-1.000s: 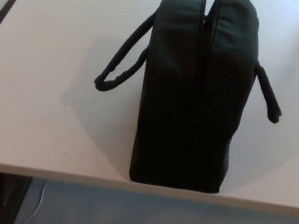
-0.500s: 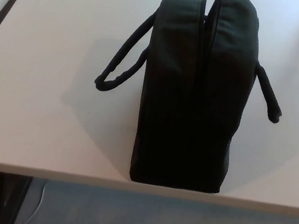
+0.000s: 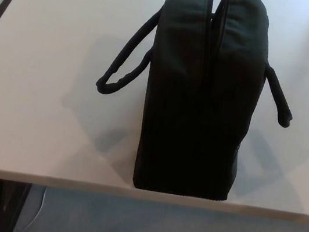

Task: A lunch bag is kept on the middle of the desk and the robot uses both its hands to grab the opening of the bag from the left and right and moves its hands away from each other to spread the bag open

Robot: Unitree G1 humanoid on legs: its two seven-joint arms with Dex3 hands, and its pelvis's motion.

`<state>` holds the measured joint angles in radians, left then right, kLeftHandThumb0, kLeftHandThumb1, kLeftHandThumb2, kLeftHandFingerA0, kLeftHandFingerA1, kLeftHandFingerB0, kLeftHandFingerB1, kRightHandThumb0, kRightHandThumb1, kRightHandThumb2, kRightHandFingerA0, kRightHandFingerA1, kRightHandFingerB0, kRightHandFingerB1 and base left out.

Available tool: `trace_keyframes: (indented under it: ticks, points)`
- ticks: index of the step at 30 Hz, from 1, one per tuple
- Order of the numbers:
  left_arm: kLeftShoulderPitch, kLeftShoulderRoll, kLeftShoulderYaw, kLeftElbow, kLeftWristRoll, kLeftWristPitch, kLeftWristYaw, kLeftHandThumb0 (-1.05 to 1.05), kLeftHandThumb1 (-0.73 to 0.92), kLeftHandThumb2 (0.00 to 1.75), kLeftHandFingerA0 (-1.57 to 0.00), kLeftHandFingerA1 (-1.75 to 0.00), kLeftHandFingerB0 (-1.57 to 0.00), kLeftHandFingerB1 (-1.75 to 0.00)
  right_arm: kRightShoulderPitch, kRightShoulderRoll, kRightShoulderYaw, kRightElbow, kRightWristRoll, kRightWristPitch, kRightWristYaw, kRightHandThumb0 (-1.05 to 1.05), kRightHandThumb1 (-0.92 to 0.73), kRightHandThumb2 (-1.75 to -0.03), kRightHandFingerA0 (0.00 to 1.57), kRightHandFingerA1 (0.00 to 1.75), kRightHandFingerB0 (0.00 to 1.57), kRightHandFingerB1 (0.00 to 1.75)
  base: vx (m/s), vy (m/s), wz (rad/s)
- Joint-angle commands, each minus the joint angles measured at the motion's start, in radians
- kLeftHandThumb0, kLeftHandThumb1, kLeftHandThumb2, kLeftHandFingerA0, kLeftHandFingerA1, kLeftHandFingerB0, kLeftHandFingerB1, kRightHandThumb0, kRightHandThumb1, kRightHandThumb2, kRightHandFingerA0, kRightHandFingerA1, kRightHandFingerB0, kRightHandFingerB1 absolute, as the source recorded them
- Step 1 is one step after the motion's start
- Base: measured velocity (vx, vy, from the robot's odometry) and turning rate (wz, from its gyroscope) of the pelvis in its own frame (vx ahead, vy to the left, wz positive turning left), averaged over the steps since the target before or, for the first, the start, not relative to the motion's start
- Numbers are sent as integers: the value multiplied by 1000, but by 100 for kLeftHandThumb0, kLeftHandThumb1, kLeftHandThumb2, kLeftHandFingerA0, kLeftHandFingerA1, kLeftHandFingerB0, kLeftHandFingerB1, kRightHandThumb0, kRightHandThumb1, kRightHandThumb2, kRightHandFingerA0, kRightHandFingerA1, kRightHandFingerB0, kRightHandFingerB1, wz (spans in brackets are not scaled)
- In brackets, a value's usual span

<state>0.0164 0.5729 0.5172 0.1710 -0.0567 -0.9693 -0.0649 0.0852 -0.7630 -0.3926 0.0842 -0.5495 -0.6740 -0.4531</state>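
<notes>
While neither robot hand shows, so the fingers' state cannot be told, the black lunch bag stands upright mid-worktop; its top opening is a narrow slit. One handle droops left; the other hangs right.

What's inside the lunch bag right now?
Nothing inside shows. The bag stands upright on the desk, its top opening only a narrow dark slit, so the sides cover any contents. No hand is in view.

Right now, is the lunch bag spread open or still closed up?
Closed up. The lunch bag stands upright on the desk with the two sides of its top seam pressed together, only a narrow slit showing. No hands are in view.
</notes>
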Motion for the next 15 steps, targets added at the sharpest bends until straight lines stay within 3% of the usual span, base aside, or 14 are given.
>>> trace_keyframes:
  ticks: [1, 2, 3, 4, 6, 10, 13, 15]
  points:
    - [-251, 78, -72, 63, 98, 59, -15, -12, 51, 57, -95, -68, -45, -39, -297, -149, 115, 227, -34, -52, 72, -43, -56, -57, 39, 36, 28, 30, 0, 0, 0]
    - [-292, 83, -101, 93, 134, 52, -22, -6, 48, 55, -90, -61, -46, -38, -345, -170, 148, 265, -62, -56, 78, -54, -49, -75, 31, 44, 22, 40, 0, 0, 0]
    - [-326, 88, -123, 121, 180, 45, -19, -6, 48, 55, -90, -61, -46, -38, -384, -187, 176, 293, -92, -52, 79, -54, -49, -75, 31, 44, 22, 40, 0, 0, 0]
    - [-348, 94, -134, 139, 229, 36, -8, -8, 48, 54, -72, -45, -48, -37, -414, -203, 203, 301, -113, -35, 101, -55, -51, -77, 27, 44, 18, 39, 0, 0, 0]
    - [-406, 102, -175, 191, 307, -19, 5, -21, 47, 58, -49, -38, -46, -38, -505, -215, 271, 338, -148, -35, 124, -53, -50, -75, 30, 44, 21, 39, 0, 0, 0]
    - [-487, 100, -250, 220, 439, -57, 29, -24, 45, 59, -53, -41, -43, -39, -669, -203, 379, 423, -177, -52, 164, -52, -47, -73, 33, 45, 20, 39, 0, 0, 0]
    - [-546, 78, -331, 230, 538, -57, 42, -17, 54, 56, -58, -38, -47, -35, -799, -172, 459, 468, -220, -24, 209, -54, -49, -75, 31, 43, 18, 39, 0, 0, 0]
    - [-595, 54, -391, 272, 611, -93, 73, -20, 46, 59, -55, -41, -47, -39, -893, -139, 515, 506, -257, -10, 223, -55, -49, -76, 30, 43, 19, 39, 0, 0, 0]
